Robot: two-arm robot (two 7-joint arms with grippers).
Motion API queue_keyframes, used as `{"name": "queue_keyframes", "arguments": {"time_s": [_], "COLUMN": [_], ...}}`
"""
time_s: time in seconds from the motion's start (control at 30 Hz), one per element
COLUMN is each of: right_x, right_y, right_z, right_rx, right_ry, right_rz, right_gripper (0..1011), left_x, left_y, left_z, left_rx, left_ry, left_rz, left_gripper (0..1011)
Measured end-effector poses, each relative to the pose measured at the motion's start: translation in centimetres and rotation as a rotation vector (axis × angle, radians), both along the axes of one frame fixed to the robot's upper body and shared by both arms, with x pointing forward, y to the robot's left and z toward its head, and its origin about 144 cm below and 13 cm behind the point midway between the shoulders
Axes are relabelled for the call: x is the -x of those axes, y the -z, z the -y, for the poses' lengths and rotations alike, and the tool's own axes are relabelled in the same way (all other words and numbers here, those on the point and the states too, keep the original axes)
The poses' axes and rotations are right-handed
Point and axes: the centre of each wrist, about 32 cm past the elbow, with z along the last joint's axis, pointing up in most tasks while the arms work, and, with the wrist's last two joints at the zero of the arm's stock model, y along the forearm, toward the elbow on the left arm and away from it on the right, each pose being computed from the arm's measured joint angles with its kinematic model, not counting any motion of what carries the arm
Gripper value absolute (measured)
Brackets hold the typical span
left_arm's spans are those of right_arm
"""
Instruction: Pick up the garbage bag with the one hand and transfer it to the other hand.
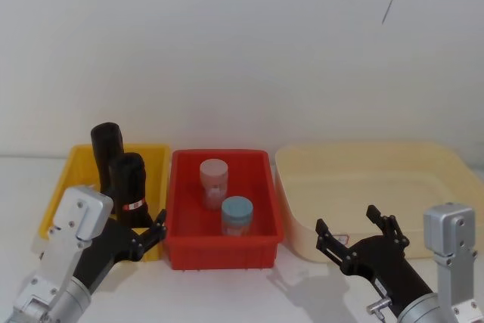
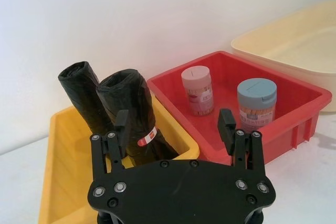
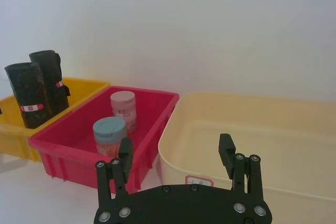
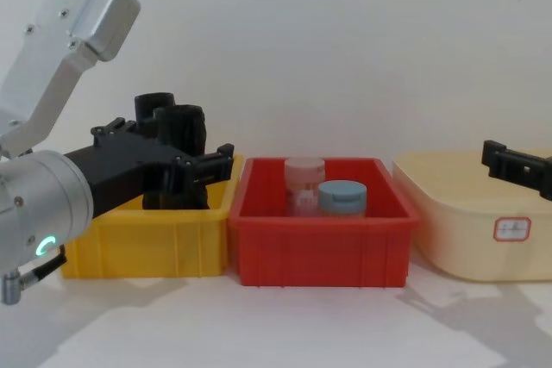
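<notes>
— What takes up the most room?
— The cream tub, at the right of the head view. The red bin sits just beside it in the middle, and the yellow bin is at the left

— And the arms?
— The left gripper comes up from the lower left corner of the head view and hovers at the yellow bin's near side. Its jaws are spread wide with nothing between them. The right gripper is at the lower right, in front of the cream tub, also wide and holding nothing

— Where is the garbage bag?
— The garbage bag stands in the yellow bin, leaning a little, with its label band facing the front. A second black roll stands just behind it. I cannot tell whether the left gripper's nearer finger touches the bag

— Anything smaller?
— Two jars stand in the red bin: a pink-lidded jar further back and a blue-lidded jar in front of it
</notes>
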Motion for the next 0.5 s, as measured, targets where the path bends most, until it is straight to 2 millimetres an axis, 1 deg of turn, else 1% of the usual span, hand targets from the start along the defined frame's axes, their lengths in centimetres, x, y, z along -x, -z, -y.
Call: {"name": "queue_keyframes", "arguments": {"time_s": [0.5], "right_x": [0.0], "right_y": [0.0], "right_z": [0.0], "right_rx": [0.0], "right_ry": [0.0], "right_rz": [0.0], "right_gripper": [1001], "left_x": [0.0], "left_y": [0.0], "left_z": [0.0], "left_rx": [0.0], "left_ry": [0.0], "left_rz": [0.0], "left_gripper": [1001]}}
